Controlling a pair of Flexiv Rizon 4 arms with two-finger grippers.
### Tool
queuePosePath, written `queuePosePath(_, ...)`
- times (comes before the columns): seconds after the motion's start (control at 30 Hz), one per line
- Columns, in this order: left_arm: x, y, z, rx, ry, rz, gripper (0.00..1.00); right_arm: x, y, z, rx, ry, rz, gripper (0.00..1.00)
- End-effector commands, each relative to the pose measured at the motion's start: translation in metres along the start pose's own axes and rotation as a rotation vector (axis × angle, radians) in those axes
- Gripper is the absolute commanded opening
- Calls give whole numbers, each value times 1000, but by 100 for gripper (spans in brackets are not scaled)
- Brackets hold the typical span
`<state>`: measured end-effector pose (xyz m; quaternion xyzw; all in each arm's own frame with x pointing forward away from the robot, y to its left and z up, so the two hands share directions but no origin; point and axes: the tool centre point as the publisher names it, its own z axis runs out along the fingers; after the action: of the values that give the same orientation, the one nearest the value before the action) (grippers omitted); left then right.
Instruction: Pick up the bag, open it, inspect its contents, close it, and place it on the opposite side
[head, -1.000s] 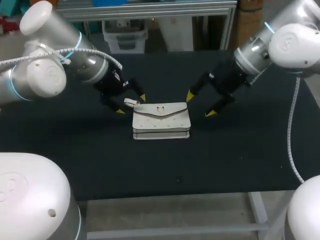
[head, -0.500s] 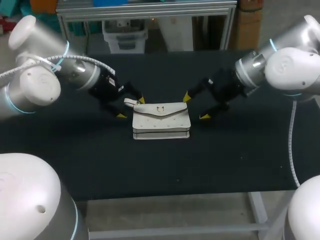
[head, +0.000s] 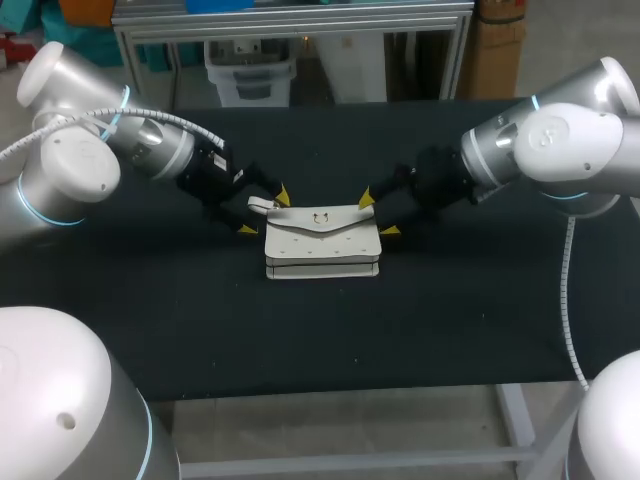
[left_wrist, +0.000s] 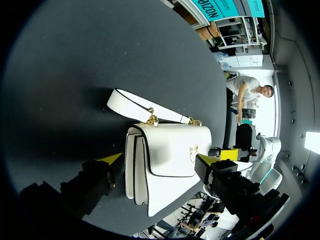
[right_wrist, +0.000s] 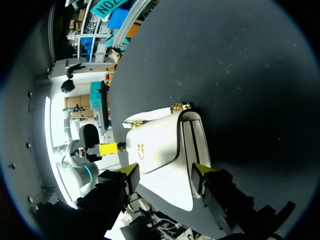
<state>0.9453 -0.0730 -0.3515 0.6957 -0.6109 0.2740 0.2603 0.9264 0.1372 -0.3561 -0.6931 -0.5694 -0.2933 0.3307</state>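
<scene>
Black table (head: 200, 320). White flap handbag (head: 322, 245) lies flat, between the two grippers. Left gripper (head: 265, 212): fingers spread, astride one end. Right gripper (head: 378, 214): fingers spread, astride the opposite end. Strap (left_wrist: 135, 106) ahead of left fingers.

Robot lab: 2 arms (head: 95, 160), blk table (head: 300, 330)
</scene>
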Motion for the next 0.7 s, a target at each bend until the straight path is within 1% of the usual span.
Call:
queuePosePath(0.03, -5, -6, 2, -17, 15, -7, 92, -2, 7, 9, 12, 9, 3, 56)
queuePosePath(0.1, -7, -7, 2, -22, 18, -15, 85, -3, 8, 10, 13, 11, 9, 55)
queuePosePath(0.23, -9, -6, 1, -44, 17, -48, 80, -4, 9, 13, 12, 12, 14, 57)
queuePosePath(0.33, -10, -2, -3, -55, 7, -85, 73, -4, 9, 14, 12, 11, 14, 56)
queuePosePath(0.4, -10, 1, -5, -58, 2, -93, 71, -4, 9, 14, 11, 11, 14, 55)
queuePosePath(0.47, -9, 3, -6, -70, 1, -109, 70, -4, 9, 14, 10, 13, 14, 50)
queuePosePath(0.57, -9, 5, -5, -77, 2, -115, 69, -4, 9, 15, 6, 17, 15, 51)
queuePosePath(0.7, -8, 2, 1, -102, 6, -120, 68, -6, 10, 18, 1, 22, 23, 48)
